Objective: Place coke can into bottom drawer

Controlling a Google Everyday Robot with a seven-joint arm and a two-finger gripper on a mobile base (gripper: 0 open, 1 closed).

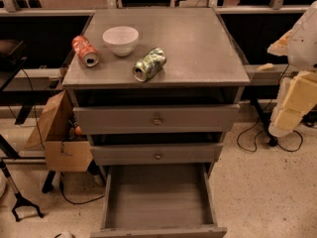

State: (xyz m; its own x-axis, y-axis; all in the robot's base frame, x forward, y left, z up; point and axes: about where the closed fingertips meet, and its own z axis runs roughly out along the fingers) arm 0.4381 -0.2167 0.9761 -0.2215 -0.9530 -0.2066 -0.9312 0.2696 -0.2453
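**Coke can waiting on the bench, bottom drawer standing open**

The coke can (84, 50) is lying on its side near the left edge of the bench (198, 43), towards the back. Its silver end is pointing forward and a little to the right. Its body is showing red with white lettering, and it is looking undented as far as one can tell. Lying flat like this, it is likely to roll if nudged from the side, so a grip across its round body seems the safer choice.

Just beside it to the right, a white bowl (120, 39) is sitting upright, apart from the can but close enough to crowd a reach from that side. Further forward, a green can (149, 64) is also lying on its side, near the front edge and well clear of the red one.

Below, the two upper drawers (157, 119), each with a round knob, are standing slightly out. The bottom drawer (157, 200) is pulled far out and showing a bare grey floor, so it is ready to receive the can from above.

The gripper (280, 42) is hanging at the right edge of the view, beside the bench's right front corner and well apart from the can. It is holding nothing that can be seen, and it is fully open. A cardboard box (59, 133) is sitting on the floor to the left of the bench.
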